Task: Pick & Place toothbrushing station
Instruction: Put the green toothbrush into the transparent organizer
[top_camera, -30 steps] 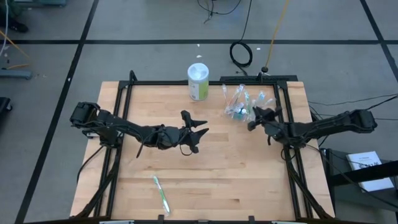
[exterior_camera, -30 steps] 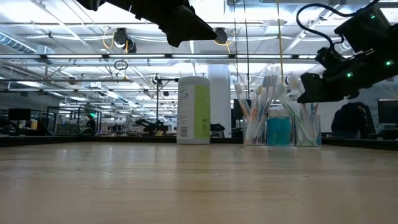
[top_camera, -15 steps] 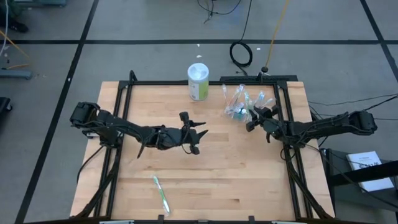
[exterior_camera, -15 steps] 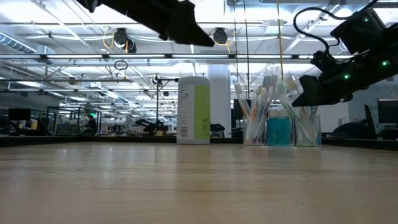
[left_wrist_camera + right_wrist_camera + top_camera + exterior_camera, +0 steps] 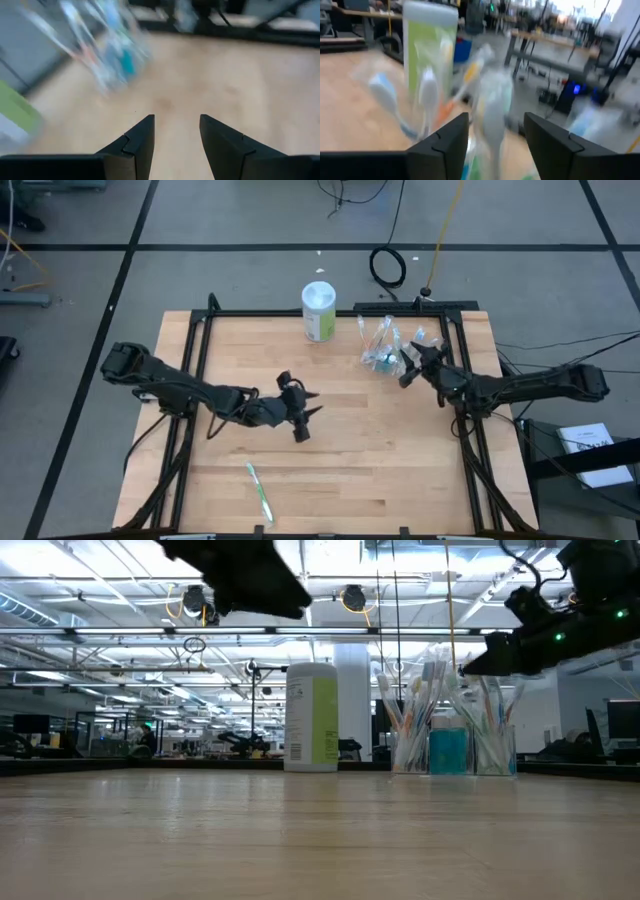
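Left arm stretched high across mid-table, left gripper [image 5: 297, 408] empty with fingers parted, lone toothbrush [image 5: 259, 490] near front edge, white-and-green canister [image 5: 319, 311] at back, clear cup [image 5: 385, 352] of toothbrushes back right, right gripper [image 5: 410, 366] beside it, fingers spread, holding nothing.

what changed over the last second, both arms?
The right gripper opened and edged up toward the toothbrushes in the clear cup, with nothing seen in its jaws. The left gripper pulled back toward its own side and the table's near edge, open and empty. Unmoved: the cup, the white-and-green canister and the loose toothbrush near the front edge.
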